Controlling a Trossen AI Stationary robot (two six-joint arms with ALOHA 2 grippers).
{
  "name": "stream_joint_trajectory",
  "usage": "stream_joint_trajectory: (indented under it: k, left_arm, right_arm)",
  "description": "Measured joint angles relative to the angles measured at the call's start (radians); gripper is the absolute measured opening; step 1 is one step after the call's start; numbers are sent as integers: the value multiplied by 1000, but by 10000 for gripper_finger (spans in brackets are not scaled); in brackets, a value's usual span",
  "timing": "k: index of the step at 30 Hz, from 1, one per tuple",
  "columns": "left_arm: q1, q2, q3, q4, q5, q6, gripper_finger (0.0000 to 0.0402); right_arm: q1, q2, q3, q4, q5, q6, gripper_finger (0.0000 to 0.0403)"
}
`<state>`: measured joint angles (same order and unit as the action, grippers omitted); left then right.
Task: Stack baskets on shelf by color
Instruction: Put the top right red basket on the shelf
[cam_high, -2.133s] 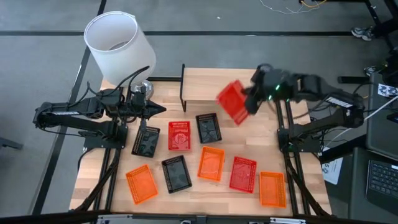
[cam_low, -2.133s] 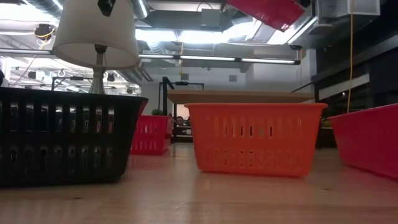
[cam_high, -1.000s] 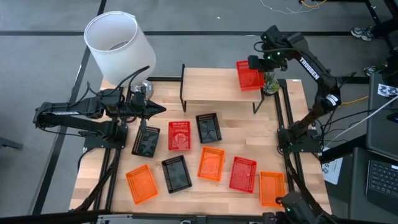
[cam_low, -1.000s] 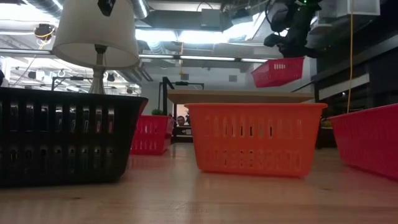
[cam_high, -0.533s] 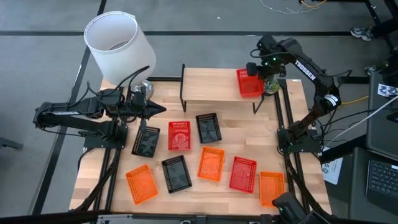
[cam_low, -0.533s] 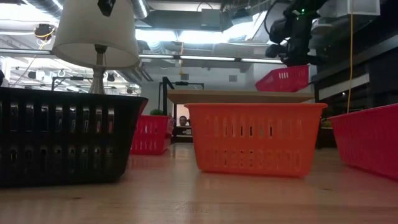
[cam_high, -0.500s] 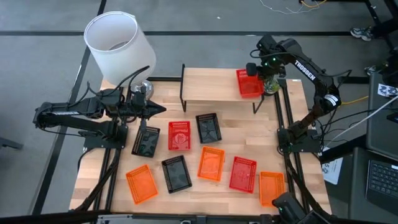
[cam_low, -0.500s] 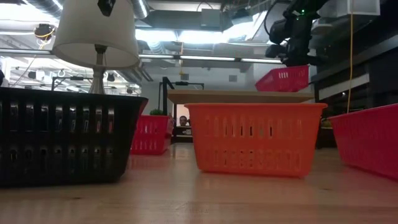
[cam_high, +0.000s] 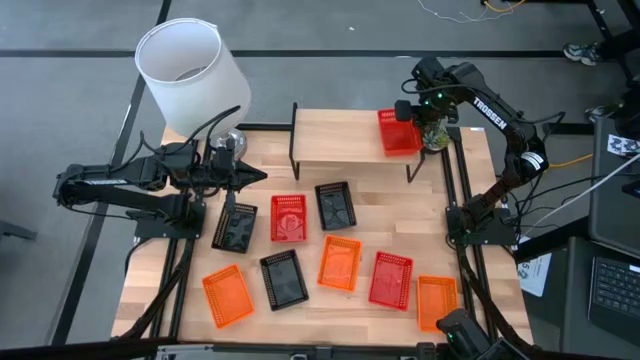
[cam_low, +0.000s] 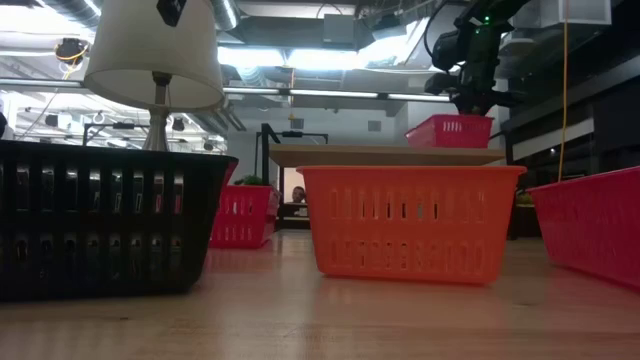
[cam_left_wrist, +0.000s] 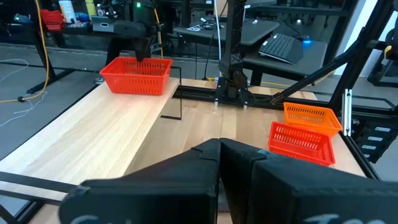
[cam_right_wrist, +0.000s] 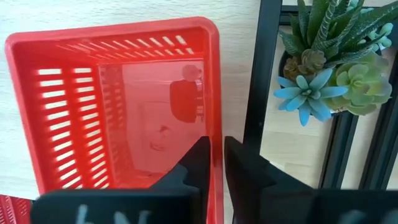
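Note:
A red basket (cam_high: 398, 133) stands level on the right end of the light-wood shelf (cam_high: 340, 140); the low view shows this basket (cam_low: 450, 131) on the plank. My right gripper (cam_right_wrist: 217, 152) is above it, opening at its wall. Eight more baskets lie on the tabletop: three black ones (cam_high: 335, 205), three orange ones (cam_high: 339, 262) and two red ones (cam_high: 288, 218). My left gripper (cam_high: 258, 177) hovers shut over the table's left part, near the black basket (cam_high: 235, 227), touching nothing. My right gripper is letting go of the red basket's long wall on the plant's side, at its rim (cam_right_wrist: 214, 124). One finger (cam_right_wrist: 193, 162) is inside the basket, the other is outside. The fingers come from above, pointing down. The basket rests flat on the shelf.
A lamp with a white shade (cam_high: 190, 70) stands at the table's far left corner. A succulent plant (cam_right_wrist: 323, 68) sits just right of the shelf's black leg (cam_right_wrist: 264, 74). The shelf's left and middle parts are bare wood (cam_left_wrist: 112, 130).
My right gripper has come down and toward the far edge, carrying the red basket. The basket hung tilted above the shelf's right end a second ago; it now sits level on the plank. The left arm has kept still.

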<state>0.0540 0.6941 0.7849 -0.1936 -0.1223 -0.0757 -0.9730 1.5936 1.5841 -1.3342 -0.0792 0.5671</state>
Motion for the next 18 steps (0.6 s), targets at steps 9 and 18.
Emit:
stream_joint_trajectory:
  k: [9, 18]
  left_arm:
    - [0, 0, 0, 0, 0, 0, 0]
    - [0, 0, 0, 0, 0, 0, 0]
  right_arm:
    - [0, 0, 45, -9, -42, -49, 50]
    - [13, 0, 241, -69, -50, -75, 50]
